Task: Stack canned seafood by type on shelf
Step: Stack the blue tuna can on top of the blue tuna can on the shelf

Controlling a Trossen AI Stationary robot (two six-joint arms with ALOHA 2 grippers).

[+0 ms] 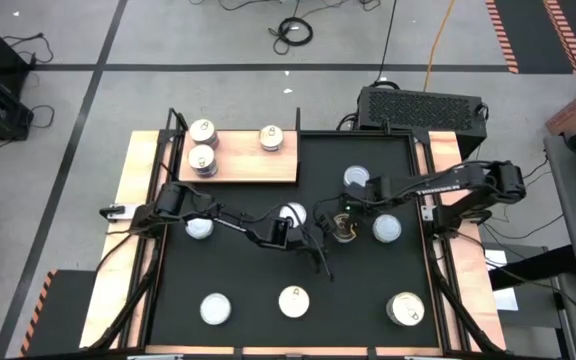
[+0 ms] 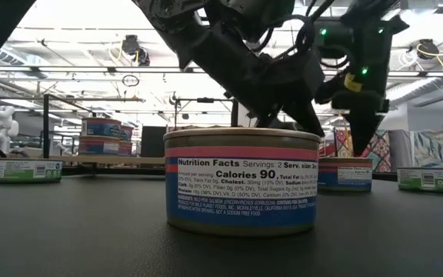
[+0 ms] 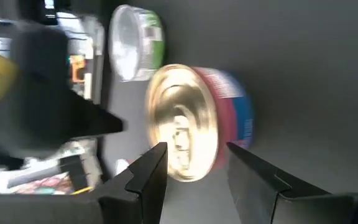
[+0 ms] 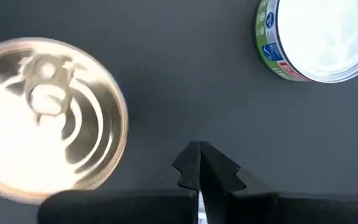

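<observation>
A large black mat (image 1: 258, 285) covers the worktop, and it serves as the landmark here. Narrow wooden side strips (image 1: 138, 200) run along the mat's left and right edges. Just beyond the mat's far right corner sits a dark perforated box (image 1: 420, 105). Further beyond the mat's far edge, a coil of black cable (image 1: 294, 32) lies on the grey floor, beside an orange cable (image 1: 436, 45). Black tape lines (image 1: 268, 67) cross the floor there.
</observation>
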